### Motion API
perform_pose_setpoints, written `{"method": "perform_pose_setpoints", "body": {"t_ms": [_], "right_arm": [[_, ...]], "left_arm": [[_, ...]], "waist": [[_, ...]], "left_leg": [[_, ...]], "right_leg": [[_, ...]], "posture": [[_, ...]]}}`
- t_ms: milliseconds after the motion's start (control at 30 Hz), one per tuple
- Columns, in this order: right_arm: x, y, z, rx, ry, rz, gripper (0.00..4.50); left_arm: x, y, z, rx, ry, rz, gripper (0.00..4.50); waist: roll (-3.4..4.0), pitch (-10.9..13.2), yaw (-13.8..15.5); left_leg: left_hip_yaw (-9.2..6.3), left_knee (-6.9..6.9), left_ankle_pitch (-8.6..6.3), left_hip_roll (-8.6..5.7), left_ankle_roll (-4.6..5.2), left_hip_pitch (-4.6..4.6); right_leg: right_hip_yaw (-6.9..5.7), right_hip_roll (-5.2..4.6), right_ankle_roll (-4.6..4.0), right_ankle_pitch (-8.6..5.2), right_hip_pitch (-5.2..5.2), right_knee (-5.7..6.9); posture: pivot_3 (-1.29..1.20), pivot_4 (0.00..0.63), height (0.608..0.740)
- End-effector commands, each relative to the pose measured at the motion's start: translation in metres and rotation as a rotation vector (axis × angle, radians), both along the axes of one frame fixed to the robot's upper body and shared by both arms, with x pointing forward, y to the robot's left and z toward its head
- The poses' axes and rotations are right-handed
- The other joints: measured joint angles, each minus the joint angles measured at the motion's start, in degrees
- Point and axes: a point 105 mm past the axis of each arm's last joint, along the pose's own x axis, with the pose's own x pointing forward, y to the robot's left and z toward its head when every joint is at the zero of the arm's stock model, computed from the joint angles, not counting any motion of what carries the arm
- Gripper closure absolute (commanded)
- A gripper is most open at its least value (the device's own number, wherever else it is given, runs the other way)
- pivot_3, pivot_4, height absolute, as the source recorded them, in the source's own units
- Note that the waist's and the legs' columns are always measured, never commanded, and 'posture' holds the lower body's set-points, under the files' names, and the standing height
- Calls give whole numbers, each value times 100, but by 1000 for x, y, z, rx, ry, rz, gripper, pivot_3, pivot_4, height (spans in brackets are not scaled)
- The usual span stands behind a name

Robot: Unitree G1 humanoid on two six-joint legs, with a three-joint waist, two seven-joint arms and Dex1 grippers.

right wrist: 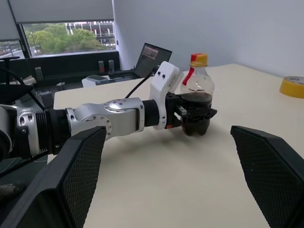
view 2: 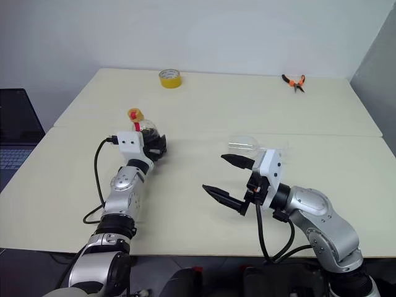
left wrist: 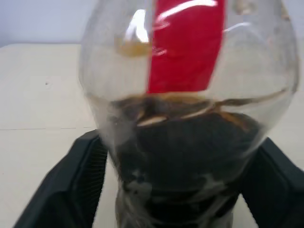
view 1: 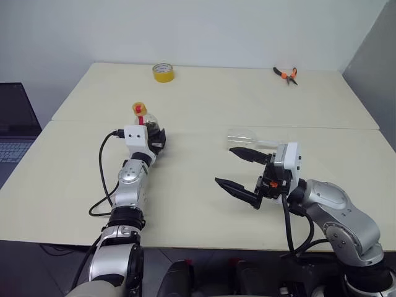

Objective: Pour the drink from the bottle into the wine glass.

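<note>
Clear plastic bottle (right wrist: 196,93) upright, cap up, between left end effector (right wrist: 192,114) fingers, grip unclear.

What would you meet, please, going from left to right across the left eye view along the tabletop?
Laptop → bottle, with the left pincer around its lower body → roll of yellow tape → wine glass → pliers.

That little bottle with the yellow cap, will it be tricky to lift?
Probably light: the bottle looks under half full of drink. Its rounded clear plastic may flex or slip between the left gripper fingers. The squat shape should resist tipping.
</note>
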Motion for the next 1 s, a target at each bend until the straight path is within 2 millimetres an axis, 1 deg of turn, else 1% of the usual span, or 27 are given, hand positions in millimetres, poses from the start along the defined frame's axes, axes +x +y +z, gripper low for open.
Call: {"method": "perform_pose_setpoints", "body": {"t_ms": [33, 133, 167, 267, 367, 433, 467, 533, 633, 733, 833, 933, 1000], "right_arm": [[-3, 3, 7, 13, -33, 4, 0], [-3, 3, 7, 15, -33, -2, 0], [-3, 3, 7, 16, -34, -5, 0], [-2, 2, 7, 19, -36, -14, 0], [-2, 1, 9, 25, -36, -26, 0], [-3, -1, 9, 21, -40, -33, 0], [-3, -2, 10, 19, -41, -35, 0], [-5, -3, 9, 13, -39, -37, 0], [-9, -9, 6, -19, -56, -62, 0], [-13, -13, 5, -44, -76, -82, 0], [-19, -14, 4, -57, -47, -53, 0], [-24, -14, 5, -62, -22, -27, 0], [-23, -12, 9, -51, -18, -31, 0]], "left_arm": [[3, -3, 17, 13, -64, -24, 1881], [2, -3, 19, 6, -69, -28, 2480], [1, -3, 19, 4, -72, -28, 2596], [-2, -3, 21, -2, -81, -37, 2658], [-9, -12, 28, -4, -107, -100, 2659], [-17, -27, 34, -4, -120, -184, 2659], [-20, -30, 36, -4, -120, -206, 2663], [-29, -44, 38, -4, -114, -298, 2677], [-53, -77, 41, 18, -101, -526, 2681], [-80, -107, 36, 95, -76, -739, 2682], [-97, -125, 32, 138, -52, -866, 2682], [-107, -135, 29, 148, -34, -941, 2682], [-113, -142, 25, 161, -17, -996, 2682]], "waist": [[0, 0, 2], [-2, 1, 4], [-3, 2, 4], [-4, 2, 4], [-7, 4, -2], [-11, 7, -1], [-12, 7, 1], [-13, 8, 3], [-13, 8, 1], [-11, 8, 1], [-10, 9, 1], [-10, 9, 0], [-10, 9, -10]], "left_leg": [[0, 0, 0, 0, 0, 0], [0, 1, 0, -1, 0, -1], [0, 1, 0, -1, 0, -1], [0, 1, 0, -1, 0, -1], [0, 0, 0, 0, -1, -2], [0, 0, 1, 1, -1, -3], [0, 0, 1, 1, -2, -4], [0, 2, 1, 1, -2, -5], [0, 2, 1, 0, -2, -4], [0, 0, 2, 1, -4, -4], [0, 0, 1, 2, -2, -1], [-1, -1, 1, 4, 0, 2], [-1, -1, 0, 4, 0, 1]], "right_leg": [[-1, 0, 0, 0, 0, 0], [0, -1, 0, 0, 0, -1], [-1, -1, 0, 0, 0, -1], [-1, -1, 0, 0, 0, 0], [0, -1, 0, 0, -1, 0], [1, -1, 0, 0, -3, -1], [1, -1, 0, 0, -3, -1], [0, -2, -1, 0, -3, 0], [1, -2, -1, 0, -1, -1], [3, -2, -1, 0, -1, -4], [3, 0, -1, 0, 1, -1], [2, 3, -1, 0, 1, 1], [3, 4, -1, 0, 1, 0]], "posture": [[0, 150, 740], [0, 150, 740], [0, 150, 740], [0, 150, 740], [0, 150, 740], [0, 150, 740], [0, 150, 740], [0, 150, 740], [0, 150, 740], [0, 150, 740], [0, 150, 740], [0, 150, 740], [0, 150, 740]]}}
